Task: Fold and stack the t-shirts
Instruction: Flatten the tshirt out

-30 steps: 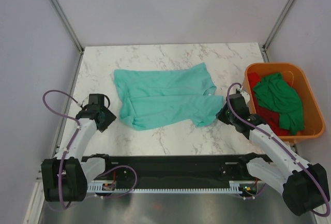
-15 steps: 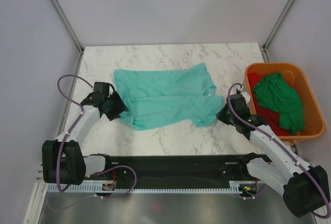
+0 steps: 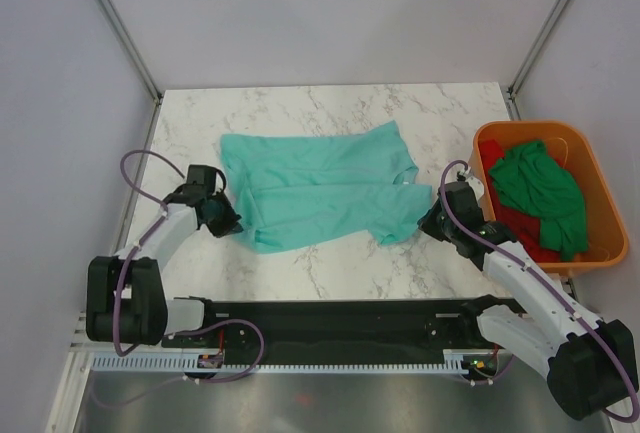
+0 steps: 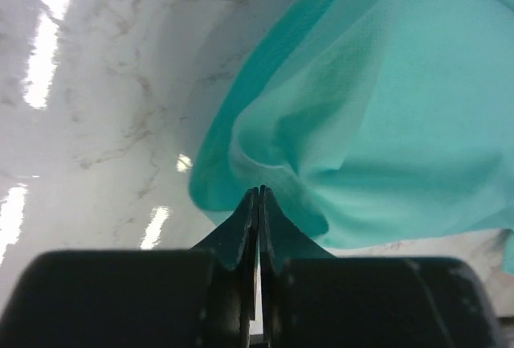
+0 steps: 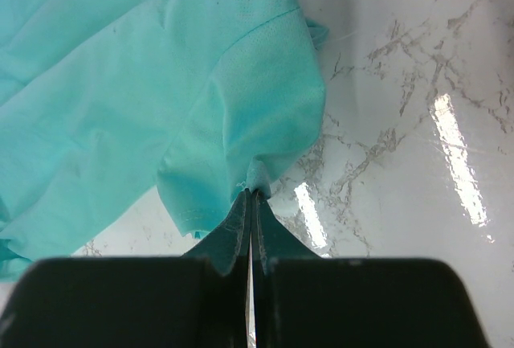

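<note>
A light teal t-shirt (image 3: pixel 320 188) lies spread and partly folded on the marble table (image 3: pixel 330 113). My left gripper (image 3: pixel 232 221) is at the shirt's near left corner. In the left wrist view the left gripper (image 4: pixel 259 191) is shut, with the teal t-shirt (image 4: pixel 377 107) puckering right at its tips. My right gripper (image 3: pixel 427 221) is at the shirt's near right corner. In the right wrist view the right gripper (image 5: pixel 254 195) is shut on a pinch of the teal t-shirt (image 5: pixel 201 99) near a sleeve hem. A dark green t-shirt (image 3: pixel 540 188) and a red t-shirt (image 3: pixel 520 225) lie crumpled in a tub.
The orange plastic tub (image 3: pixel 600 188) stands at the table's right edge, close to my right arm. Grey walls and metal frame posts enclose the table. Bare marble shows behind the shirt and in front of it, towards the arm bases.
My left gripper moved right from the bare table to the shirt's near left corner and went from open to shut there. The right arm has not moved.
</note>
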`<action>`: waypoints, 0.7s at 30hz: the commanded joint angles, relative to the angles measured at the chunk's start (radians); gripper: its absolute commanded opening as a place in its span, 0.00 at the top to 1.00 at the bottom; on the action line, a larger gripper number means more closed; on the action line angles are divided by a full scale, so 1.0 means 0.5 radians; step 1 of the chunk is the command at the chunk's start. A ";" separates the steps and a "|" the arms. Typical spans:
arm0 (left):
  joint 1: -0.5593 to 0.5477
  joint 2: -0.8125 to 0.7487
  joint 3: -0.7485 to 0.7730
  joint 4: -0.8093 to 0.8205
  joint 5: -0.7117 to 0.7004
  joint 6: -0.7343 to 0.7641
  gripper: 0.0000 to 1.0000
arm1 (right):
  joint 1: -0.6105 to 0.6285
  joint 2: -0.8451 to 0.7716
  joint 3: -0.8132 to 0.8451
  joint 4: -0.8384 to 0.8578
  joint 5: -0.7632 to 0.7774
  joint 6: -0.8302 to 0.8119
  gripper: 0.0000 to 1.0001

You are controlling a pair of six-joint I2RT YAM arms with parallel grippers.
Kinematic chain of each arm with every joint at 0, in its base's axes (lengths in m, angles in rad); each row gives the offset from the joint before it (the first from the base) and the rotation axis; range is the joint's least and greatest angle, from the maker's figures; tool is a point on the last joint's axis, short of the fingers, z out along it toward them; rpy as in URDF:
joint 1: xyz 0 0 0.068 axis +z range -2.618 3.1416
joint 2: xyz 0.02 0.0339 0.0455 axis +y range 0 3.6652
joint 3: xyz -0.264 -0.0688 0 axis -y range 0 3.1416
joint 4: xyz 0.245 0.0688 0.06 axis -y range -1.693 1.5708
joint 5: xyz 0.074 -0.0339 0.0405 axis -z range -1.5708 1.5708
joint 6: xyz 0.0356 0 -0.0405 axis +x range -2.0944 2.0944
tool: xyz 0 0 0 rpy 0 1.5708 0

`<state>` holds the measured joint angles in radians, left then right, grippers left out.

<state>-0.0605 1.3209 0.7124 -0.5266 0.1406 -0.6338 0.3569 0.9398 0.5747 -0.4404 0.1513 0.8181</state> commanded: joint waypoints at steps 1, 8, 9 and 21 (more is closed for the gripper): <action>0.010 -0.196 -0.035 -0.069 -0.332 -0.033 0.98 | -0.002 -0.020 0.016 0.028 -0.002 -0.007 1.00; 0.038 -0.515 -0.231 -0.159 -0.585 -0.337 0.98 | -0.005 -0.045 0.013 0.006 0.007 -0.007 1.00; 0.038 -0.528 -0.213 -0.159 -0.585 -0.300 0.98 | -0.002 -0.045 0.013 0.006 0.007 -0.007 1.00; -0.588 -0.084 0.232 -0.278 -0.747 0.040 0.48 | -0.002 -0.051 0.026 0.013 -0.005 -0.016 1.00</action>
<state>-0.3382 1.2278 0.7837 -0.6270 -0.1379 -0.6571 0.3569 0.9302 0.5747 -0.4416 0.1513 0.8158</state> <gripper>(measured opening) 0.518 0.007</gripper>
